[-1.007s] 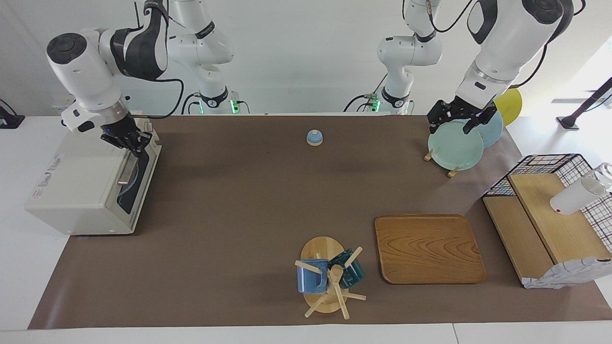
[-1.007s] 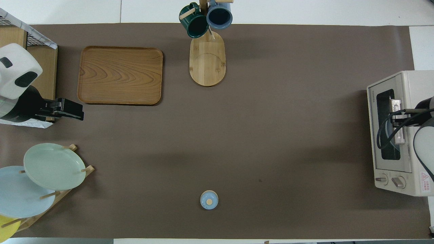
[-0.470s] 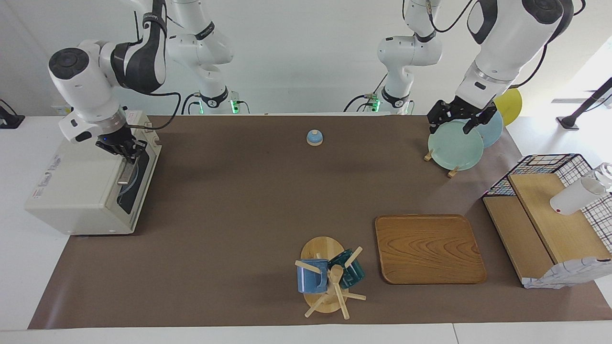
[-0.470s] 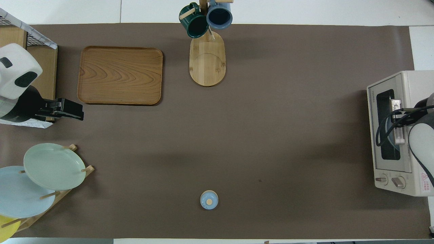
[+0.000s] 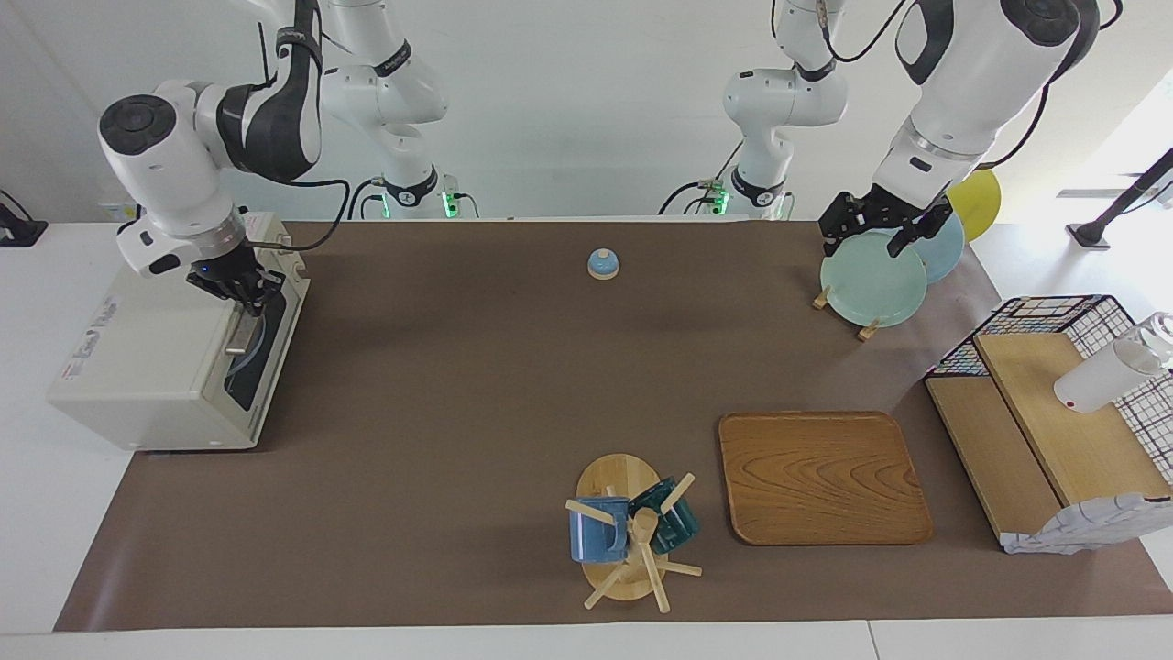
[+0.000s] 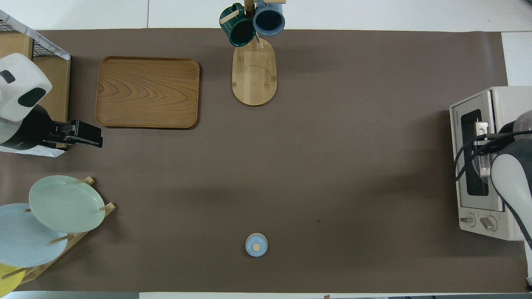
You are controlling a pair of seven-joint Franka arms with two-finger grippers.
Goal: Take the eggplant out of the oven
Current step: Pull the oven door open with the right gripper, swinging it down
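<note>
We have only begun: the boxy cream-white toaster oven (image 5: 169, 362) has its dark glass door slightly open, and the eggplant, presumably inside, is not visible. Our right gripper (image 5: 246, 291), fingers together, sits at the metal bar handle (image 6: 483, 154). Our left gripper (image 5: 875, 234) waits, fingers apart, over the plate rack (image 5: 866, 328).
</note>
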